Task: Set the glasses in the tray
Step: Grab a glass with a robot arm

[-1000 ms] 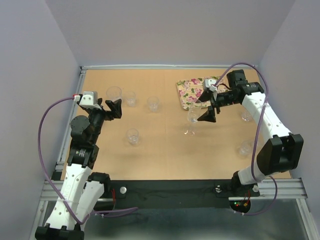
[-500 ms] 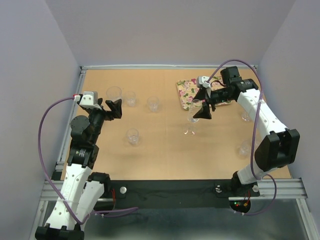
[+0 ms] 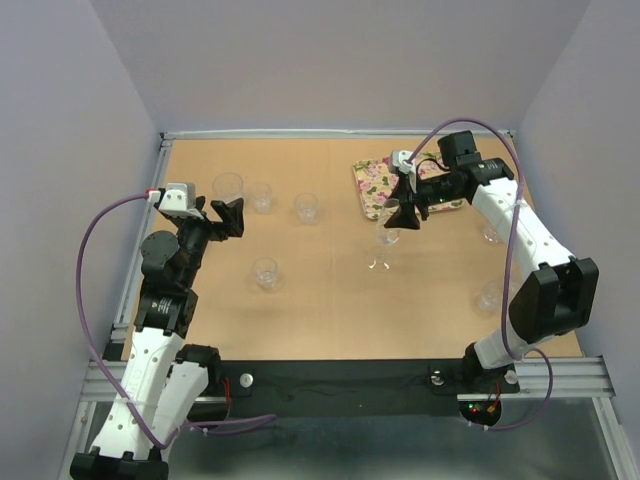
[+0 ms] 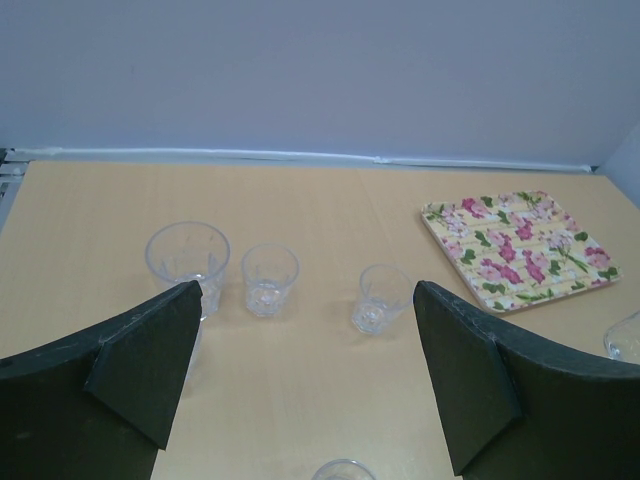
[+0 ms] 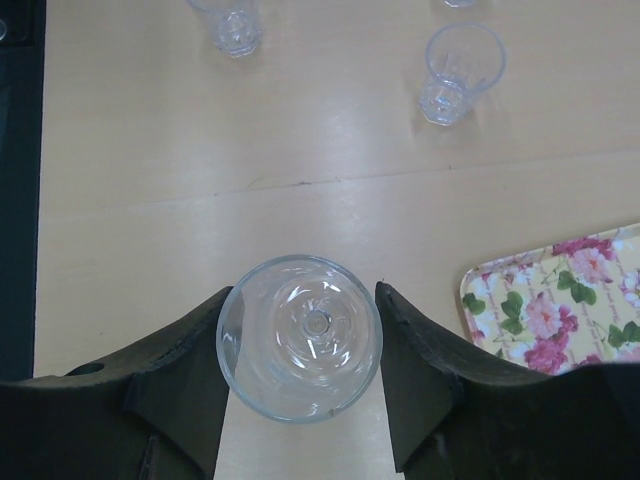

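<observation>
A clear stemmed glass (image 5: 300, 338) stands upright on the wooden table, just in front of the flowered tray (image 5: 560, 300). My right gripper (image 5: 300, 345) is down over it with one finger pressed on each side of the bowl. In the top view the stemmed glass (image 3: 386, 240) stands below the right gripper (image 3: 398, 205), near the tray's (image 3: 372, 186) front left corner. Nothing stands on the visible part of the tray (image 4: 520, 250). My left gripper (image 4: 305, 380) hovers open and holds nothing, above the table's left side (image 3: 218, 215).
Three tumblers stand in a row at the back left: a large one (image 3: 228, 187), then two small ones (image 3: 262, 196) (image 3: 307, 207). Another tumbler (image 3: 266, 272) is nearer the front. Two more tumblers (image 3: 492, 232) (image 3: 492, 294) stand at the right, under the right arm.
My right gripper has moved only slightly at the stemmed glass, and its jaws have narrowed onto the bowl. The left arm has not moved.
</observation>
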Robot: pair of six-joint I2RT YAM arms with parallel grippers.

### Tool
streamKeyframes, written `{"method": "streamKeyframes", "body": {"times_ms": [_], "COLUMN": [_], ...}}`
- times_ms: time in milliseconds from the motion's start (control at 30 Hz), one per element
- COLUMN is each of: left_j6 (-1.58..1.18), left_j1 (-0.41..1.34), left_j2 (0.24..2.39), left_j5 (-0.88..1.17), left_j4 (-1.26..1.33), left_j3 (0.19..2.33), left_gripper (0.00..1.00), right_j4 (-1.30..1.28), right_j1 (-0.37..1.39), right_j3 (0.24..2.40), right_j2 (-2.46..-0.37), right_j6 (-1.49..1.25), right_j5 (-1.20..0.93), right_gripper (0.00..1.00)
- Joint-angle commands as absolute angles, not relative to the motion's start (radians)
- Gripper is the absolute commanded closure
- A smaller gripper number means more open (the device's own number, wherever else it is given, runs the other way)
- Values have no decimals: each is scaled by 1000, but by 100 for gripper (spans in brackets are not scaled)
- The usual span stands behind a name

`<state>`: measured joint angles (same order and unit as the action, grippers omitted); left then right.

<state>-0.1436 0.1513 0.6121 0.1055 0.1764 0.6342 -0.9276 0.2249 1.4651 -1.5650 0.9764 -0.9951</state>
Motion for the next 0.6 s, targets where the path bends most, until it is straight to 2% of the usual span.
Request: {"method": "streamKeyframes", "body": {"times_ms": [0, 167, 200, 567], "left_j6": [-147, -147, -147, -144], "left_j1": [158, 158, 158, 158], "left_j2": [594, 595, 594, 604], "left_j5": [121, 121, 121, 115], "left_j4": [238, 238, 238, 238], "left_j3": [623, 621, 621, 620], "left_gripper": [1, 1, 1, 1], "right_j4": [-884, -874, -865, -776], "right_j1": [236, 236, 236, 216], "right_j3": [1520, 1595, 1664, 1842], "right_j2": [-1540, -1537, -1549, -1626], "right_j6": [947, 858, 782, 582], "right_j5": [-976, -953, -909, -732], "right_gripper": [62, 63, 63, 63]}}
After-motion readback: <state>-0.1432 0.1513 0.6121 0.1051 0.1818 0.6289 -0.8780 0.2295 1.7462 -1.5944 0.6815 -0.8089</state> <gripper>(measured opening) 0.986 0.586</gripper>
